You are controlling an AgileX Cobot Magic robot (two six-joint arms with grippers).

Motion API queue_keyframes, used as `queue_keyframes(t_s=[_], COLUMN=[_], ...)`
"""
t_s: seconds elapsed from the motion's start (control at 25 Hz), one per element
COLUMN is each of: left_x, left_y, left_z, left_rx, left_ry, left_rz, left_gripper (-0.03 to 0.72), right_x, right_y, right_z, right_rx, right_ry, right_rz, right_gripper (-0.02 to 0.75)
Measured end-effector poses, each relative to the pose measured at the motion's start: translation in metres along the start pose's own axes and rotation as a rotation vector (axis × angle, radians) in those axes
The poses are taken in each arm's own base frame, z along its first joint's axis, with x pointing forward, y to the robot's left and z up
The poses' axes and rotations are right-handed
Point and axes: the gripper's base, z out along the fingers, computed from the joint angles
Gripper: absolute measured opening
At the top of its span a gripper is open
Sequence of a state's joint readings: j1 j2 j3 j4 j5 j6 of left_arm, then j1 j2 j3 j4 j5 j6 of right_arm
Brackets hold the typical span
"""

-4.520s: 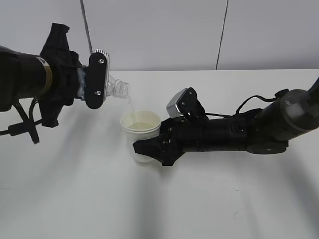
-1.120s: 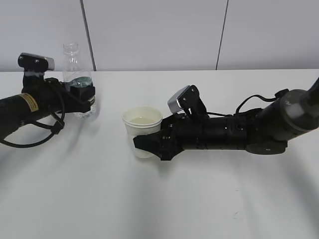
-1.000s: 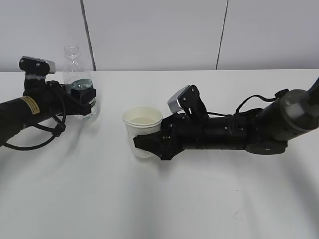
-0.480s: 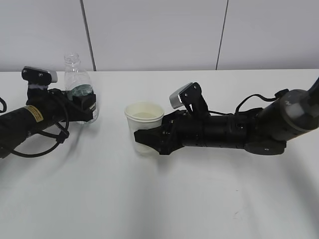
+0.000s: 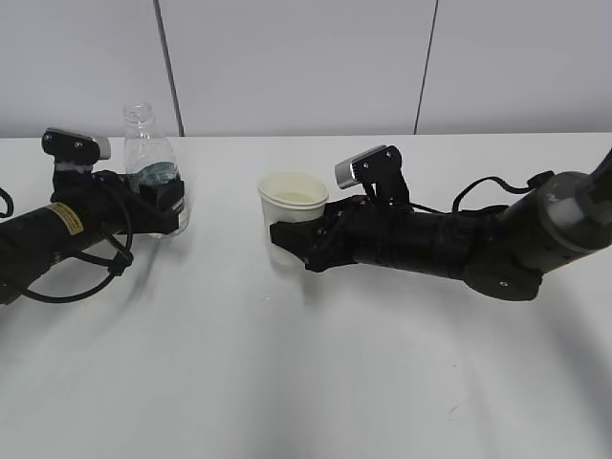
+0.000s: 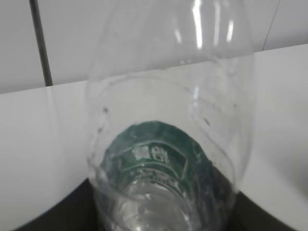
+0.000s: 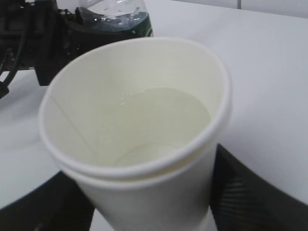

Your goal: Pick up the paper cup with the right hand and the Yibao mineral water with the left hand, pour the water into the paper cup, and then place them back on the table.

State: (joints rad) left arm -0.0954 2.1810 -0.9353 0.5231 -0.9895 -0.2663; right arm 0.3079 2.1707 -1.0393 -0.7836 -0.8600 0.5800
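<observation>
The Yibao mineral water (image 5: 145, 148) stands upright at the far left of the table (image 5: 287, 382), capless, with a little water in it. My left gripper (image 5: 164, 203) is shut on its green label. In the left wrist view the bottle (image 6: 159, 154) fills the frame between my dark fingers (image 6: 72, 214). The paper cup (image 5: 292, 199) stands upright near the middle and holds water. My right gripper (image 5: 292, 241) is shut round its lower wall. The right wrist view shows the cup (image 7: 144, 183) and the water (image 7: 168, 113) inside it. I cannot tell whether the cup's base touches the table.
A white wall with dark vertical seams (image 5: 428, 67) runs behind the table. The right arm's cable (image 5: 488, 186) loops over its forearm. The left arm (image 7: 43, 38) and the bottle (image 7: 118, 14) show behind the cup in the right wrist view.
The bottle has gone from tilted over the cup to upright at the far left. In the last half second the right gripper has carried the cup back and to the right.
</observation>
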Motion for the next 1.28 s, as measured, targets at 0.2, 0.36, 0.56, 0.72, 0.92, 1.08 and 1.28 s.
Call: queue_keyframes(t_s=[0.2, 0.36, 0.56, 0.72, 0.92, 1.08, 1.28], left_x=[0.000, 0.000, 0.000, 0.000, 0.000, 0.000, 0.000], left_y=[0.000, 0.000, 0.000, 0.000, 0.000, 0.000, 0.000], left_z=[0.000, 0.000, 0.000, 0.000, 0.000, 0.000, 0.000], left_rx=[0.000, 0.000, 0.000, 0.000, -0.001, -0.001, -0.001], left_ry=[0.000, 0.000, 0.000, 0.000, 0.001, 0.001, 0.001], left_rz=[0.001, 0.001, 0.001, 0.001, 0.000, 0.000, 0.000], left_gripper=[0.326, 0.326, 0.326, 0.326, 0.325, 0.325, 0.325], right_x=[0.000, -0.001, -0.002, -0.003, -0.003, -0.003, 0.003], right_y=[-0.004, -0.012, -0.033, -0.056, -0.077, -0.084, -0.087], right_z=[0.000, -0.004, -0.015, -0.029, -0.043, -0.048, -0.047], right_rx=[0.039, 0.063, 0.132, 0.211, 0.287, 0.314, 0.342], right_ry=[-0.004, -0.007, -0.027, -0.051, -0.065, -0.068, -0.066], right_rz=[0.011, 0.011, 0.027, 0.052, 0.039, 0.026, 0.018], right_gripper=[0.509, 0.509, 0.509, 0.509, 0.509, 0.509, 0.509])
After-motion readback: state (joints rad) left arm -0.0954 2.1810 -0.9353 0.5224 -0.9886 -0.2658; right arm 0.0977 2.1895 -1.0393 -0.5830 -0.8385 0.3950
